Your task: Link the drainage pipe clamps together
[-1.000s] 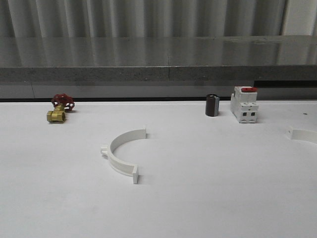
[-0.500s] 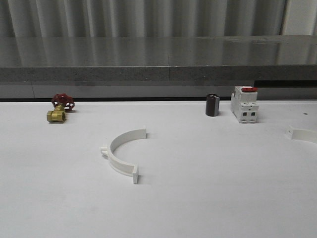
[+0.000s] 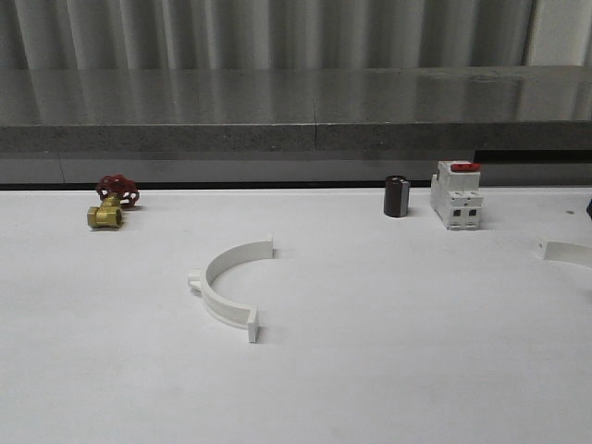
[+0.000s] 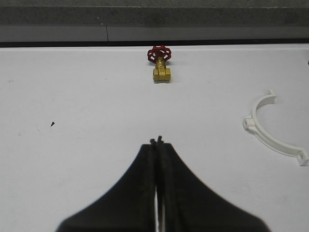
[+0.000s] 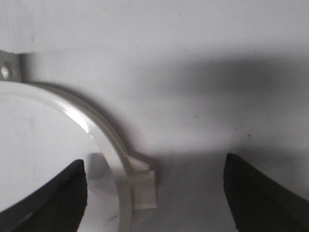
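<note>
Clamps: one half-ring (image 5: 104,145) is lying on the table (image 3: 388,351) between the parted fingers of the right gripper (image 5: 154,198), untouched. Left gripper (image 4: 157,141) is hovering with fingers pressed together, grasping nothing. Second half-ring (image 3: 227,285) is resting mid-table, well apart. Valve (image 3: 111,203), cylinder (image 3: 396,196) and switch (image 3: 456,195) are standing along the far edge.

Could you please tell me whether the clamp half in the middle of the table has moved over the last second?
No. The clamp half sits at the same spot relative to the brass valve and the switch.
</note>
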Robot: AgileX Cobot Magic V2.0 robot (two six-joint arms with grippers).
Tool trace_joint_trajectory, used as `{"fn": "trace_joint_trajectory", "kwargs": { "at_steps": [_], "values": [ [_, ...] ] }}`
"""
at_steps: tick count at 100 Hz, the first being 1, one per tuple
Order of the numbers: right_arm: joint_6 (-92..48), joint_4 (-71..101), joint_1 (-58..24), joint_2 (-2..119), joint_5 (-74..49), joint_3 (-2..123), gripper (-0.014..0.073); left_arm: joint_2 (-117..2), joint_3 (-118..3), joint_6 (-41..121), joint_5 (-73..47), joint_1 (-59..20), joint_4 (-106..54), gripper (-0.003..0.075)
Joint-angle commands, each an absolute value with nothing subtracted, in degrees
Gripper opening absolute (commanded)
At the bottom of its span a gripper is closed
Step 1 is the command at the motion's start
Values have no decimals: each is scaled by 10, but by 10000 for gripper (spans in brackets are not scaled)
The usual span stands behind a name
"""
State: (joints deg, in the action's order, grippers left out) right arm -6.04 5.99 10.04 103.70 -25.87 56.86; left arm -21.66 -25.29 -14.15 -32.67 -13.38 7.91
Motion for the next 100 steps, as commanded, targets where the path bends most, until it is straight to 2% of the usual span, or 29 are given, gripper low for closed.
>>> {"fn": "trace_joint_trajectory", "kwargs": {
  "at_steps": [1, 53, 64, 75, 87, 100],
  "values": [
    [-67, 63, 104, 1019, -240, 585, 582, -220, -267, -142, -287, -134, 78, -20],
    [-66, 64, 103, 1027, -273, 585, 573, -220, -267, -142, -287, -134, 78, -20],
    [-66, 65, 103, 1027, -274, 585, 462, -220, -267, -142, -287, -134, 78, -20],
    [-66, 68, 103, 1027, -279, 585, 256, -220, -267, -142, -287, -134, 78, -20],
    [-65, 76, 103, 1026, -288, 585, 101, -220, -267, -142, -287, -134, 78, -20],
    [-63, 103, 101, 1018, -304, 590, 80, -220, -267, -142, -287, -134, 78, -20]
  ]
}}
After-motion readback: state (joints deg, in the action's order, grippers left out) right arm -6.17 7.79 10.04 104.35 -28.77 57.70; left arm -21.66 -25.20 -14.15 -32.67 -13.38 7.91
